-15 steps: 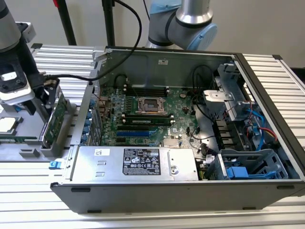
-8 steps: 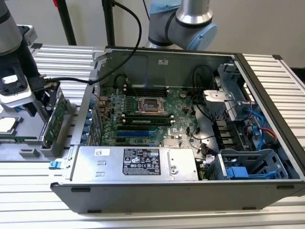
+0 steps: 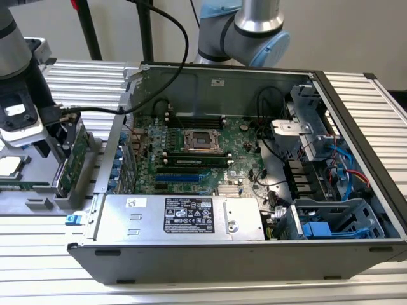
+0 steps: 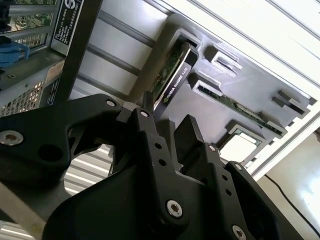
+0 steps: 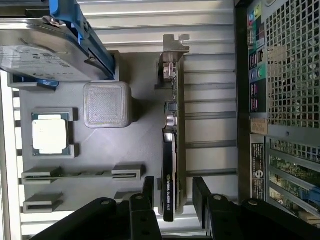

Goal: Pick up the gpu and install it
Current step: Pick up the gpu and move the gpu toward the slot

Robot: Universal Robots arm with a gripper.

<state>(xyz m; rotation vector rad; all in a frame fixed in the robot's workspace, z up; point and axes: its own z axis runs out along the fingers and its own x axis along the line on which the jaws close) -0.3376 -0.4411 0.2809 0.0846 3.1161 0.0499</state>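
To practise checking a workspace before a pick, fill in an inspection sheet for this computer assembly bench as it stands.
Surface: slatted metal table bears an open computer case and a grey parts tray.
Job's things: the gpu stands on edge in a tray slot, not yet installed.
Clutter: a processor chip, memory stick, hard drive in a blue carrier and a grey block, all on the tray.
Grippers: tool open, one finger on either side of the gpu's end, with gaps showing.
Cables: black cable loops over the case; blue and red wires run inside it.
Surroundings: a second arm stands behind the case.
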